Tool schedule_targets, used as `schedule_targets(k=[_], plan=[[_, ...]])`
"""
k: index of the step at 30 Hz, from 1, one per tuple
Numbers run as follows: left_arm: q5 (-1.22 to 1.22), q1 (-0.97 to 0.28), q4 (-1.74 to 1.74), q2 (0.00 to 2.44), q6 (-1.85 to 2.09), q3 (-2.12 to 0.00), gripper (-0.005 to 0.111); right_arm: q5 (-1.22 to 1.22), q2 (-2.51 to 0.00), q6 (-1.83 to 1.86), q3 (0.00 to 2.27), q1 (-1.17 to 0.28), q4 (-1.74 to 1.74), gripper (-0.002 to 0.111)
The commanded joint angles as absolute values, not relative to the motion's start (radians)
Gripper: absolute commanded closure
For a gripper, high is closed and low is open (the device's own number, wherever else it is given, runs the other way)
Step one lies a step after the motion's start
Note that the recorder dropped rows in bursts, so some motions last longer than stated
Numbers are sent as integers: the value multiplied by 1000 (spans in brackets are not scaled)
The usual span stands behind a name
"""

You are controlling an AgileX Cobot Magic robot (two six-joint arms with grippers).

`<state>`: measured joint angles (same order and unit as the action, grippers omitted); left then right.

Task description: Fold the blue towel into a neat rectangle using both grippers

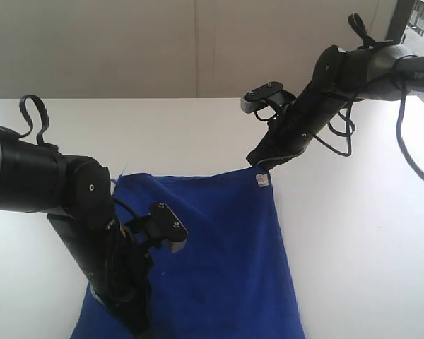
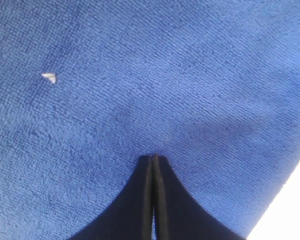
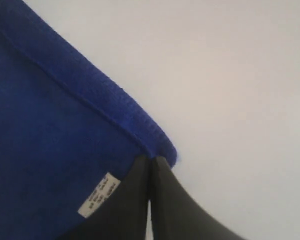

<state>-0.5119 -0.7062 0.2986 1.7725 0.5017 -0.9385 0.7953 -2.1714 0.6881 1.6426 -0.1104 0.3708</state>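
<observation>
The blue towel (image 1: pixel 219 247) lies spread on the white table (image 1: pixel 198 127), its far edge across the middle and its near part running out of view. My right gripper (image 1: pixel 260 164) is shut on the towel's far right corner, next to a small white label (image 1: pixel 262 181). In the right wrist view the gripper (image 3: pixel 151 159) pinches the hemmed corner of the towel (image 3: pixel 50 140). My left gripper (image 1: pixel 138 321) points down at the towel's near left part. Its closed tips (image 2: pixel 153 158) pinch the towel (image 2: pixel 155 75).
Bare white table (image 3: pixel 230 75) surrounds the towel on the far side and on both sides. A white wall stands behind the table. A white speck (image 2: pixel 49 77) sits on the cloth. The left arm's black body (image 1: pixel 92 212) overhangs the towel's left edge.
</observation>
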Motion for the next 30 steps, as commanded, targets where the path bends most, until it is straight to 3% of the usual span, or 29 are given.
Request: schedule_targets(k=[1,15,18,25,30], plan=[[-524,-710,306,1785,493,-914,107,777,-2160,669,1644,-106,324,108],[-524,-710,308,1785,493,-914,107,716,-2199,673,1644,-106,324,108],[-524,-710,308,1785,493,-914,107,696,-2199,673,1644,-106,320,99],[-524,-710,308,1785,493,-914,107,652,-2197,667,1644,-106,303,64],[-496,-710,308,1785,493,-914,107,671,-2130,623,1644,-106,268,65]])
